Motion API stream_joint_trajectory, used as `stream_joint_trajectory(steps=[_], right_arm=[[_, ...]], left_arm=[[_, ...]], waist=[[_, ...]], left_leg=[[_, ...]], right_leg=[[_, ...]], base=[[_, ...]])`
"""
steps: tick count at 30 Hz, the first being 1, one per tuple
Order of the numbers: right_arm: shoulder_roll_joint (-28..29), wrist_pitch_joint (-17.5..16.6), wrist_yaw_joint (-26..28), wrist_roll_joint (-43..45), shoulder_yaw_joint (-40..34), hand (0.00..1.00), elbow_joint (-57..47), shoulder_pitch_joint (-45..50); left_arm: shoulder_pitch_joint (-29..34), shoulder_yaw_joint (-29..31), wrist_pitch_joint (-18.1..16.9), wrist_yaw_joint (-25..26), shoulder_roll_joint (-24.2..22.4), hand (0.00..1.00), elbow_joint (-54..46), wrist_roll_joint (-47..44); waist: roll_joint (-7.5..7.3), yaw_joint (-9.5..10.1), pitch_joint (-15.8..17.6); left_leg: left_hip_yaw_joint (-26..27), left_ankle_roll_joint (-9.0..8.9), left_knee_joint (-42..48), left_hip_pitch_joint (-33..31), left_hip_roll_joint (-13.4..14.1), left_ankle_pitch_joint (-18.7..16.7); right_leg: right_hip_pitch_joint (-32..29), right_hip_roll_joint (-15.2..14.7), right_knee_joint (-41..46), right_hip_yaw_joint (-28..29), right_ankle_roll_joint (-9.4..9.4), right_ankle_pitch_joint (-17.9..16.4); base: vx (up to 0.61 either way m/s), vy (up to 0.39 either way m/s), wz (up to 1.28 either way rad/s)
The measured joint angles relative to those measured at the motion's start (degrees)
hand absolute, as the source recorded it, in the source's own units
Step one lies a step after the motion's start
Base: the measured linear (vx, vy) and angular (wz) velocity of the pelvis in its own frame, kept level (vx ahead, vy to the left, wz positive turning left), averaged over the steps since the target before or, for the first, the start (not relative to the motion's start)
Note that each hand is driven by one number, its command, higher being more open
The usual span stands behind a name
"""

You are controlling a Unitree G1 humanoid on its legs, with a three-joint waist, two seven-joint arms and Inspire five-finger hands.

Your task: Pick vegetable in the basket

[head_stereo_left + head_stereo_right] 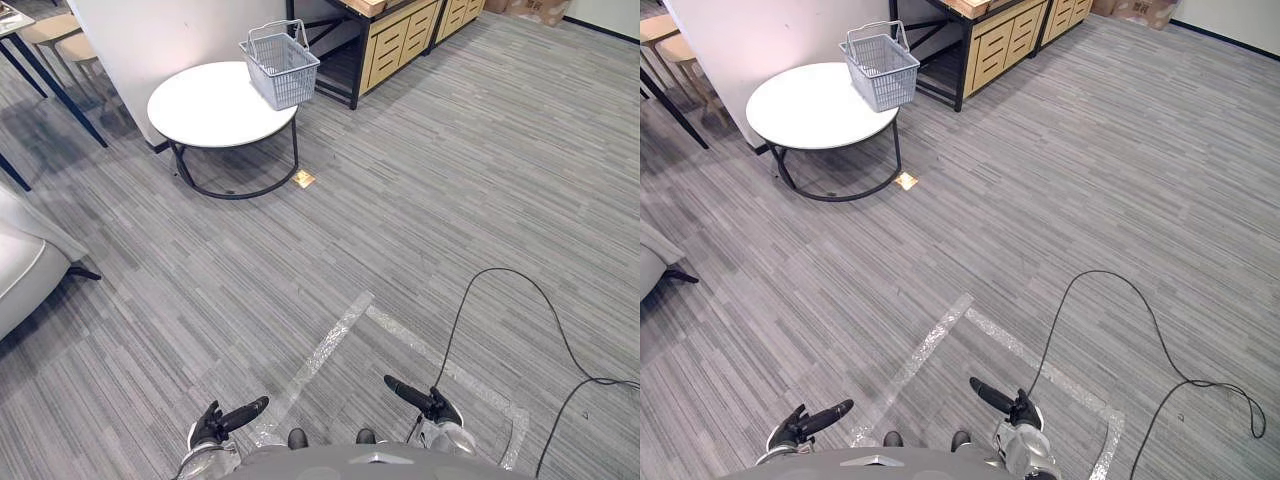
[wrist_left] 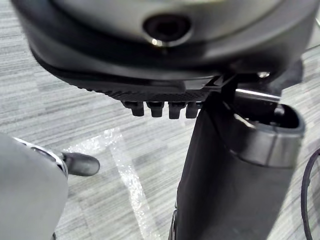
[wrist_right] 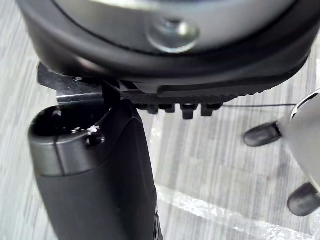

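Left hand (image 1: 235, 415), right hand (image 1: 428, 402): fingers straight, holding nothing.

Left hand (image 2: 150, 92) above grey carpet (image 2: 60, 75), clear tape strip (image 2: 127, 172) across it

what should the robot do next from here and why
Probably step forward and left toward the round white table. The grey basket stands at its far right edge, across a wide stretch of carpet, while the left hand and right hand hang low, open and empty. What the basket holds cannot be told from here.
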Motion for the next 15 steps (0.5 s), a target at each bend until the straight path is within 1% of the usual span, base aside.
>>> stream_joint_trajectory(steps=[5, 9, 11, 15], right_arm=[[0.00, 0.01, 0.08, -0.45, -0.14, 1.00, 0.26, 0.63], [-0.20, 0.02, 0.08, -0.44, -0.12, 1.00, 0.88, 1.40], [-0.53, 0.02, 0.10, -0.42, -0.09, 1.00, 0.88, 1.97], [-0.77, 0.01, 0.14, -0.42, -0.06, 1.00, 0.87, 2.67]], left_arm=[[0.00, -0.26, -0.78, -0.03, -0.50, 1.00, 0.08, -0.21], [0.00, -0.60, -0.82, -0.04, -0.52, 1.00, 0.10, 0.00], [-0.09, -1.23, -0.91, -0.19, -0.50, 1.00, 0.08, 0.91], [-0.12, -1.29, -0.92, -0.45, -0.50, 1.00, 0.05, 0.99]], waist=[[0.04, -0.15, -0.03], [0.01, -0.16, -0.03], [-0.06, -0.16, -0.04], [-0.17, -0.10, -0.08]], left_leg=[[-0.34, -0.71, -0.03, 0.35, 0.33, 0.51], [-0.35, -0.33, -0.06, 0.46, 0.35, 0.83], [-0.30, -0.56, -0.07, 0.23, 0.29, 0.58], [0.15, -0.26, -0.08, 0.02, 0.22, 0.38]], right_leg=[[0.12, 0.14, 1.04, -0.81, -0.07, -0.07], [-0.08, 0.09, 1.84, -1.04, -0.16, -0.16], [-0.18, 0.03, 1.82, -1.03, -0.06, -0.19], [-0.18, -0.10, 0.92, -1.08, -0.07, -0.22]], base=[[-0.10, -0.036, 0.06], [-0.12, -0.009, 0.03], [-0.11, 0.007, -0.01], [-0.06, 0.015, -0.06]])
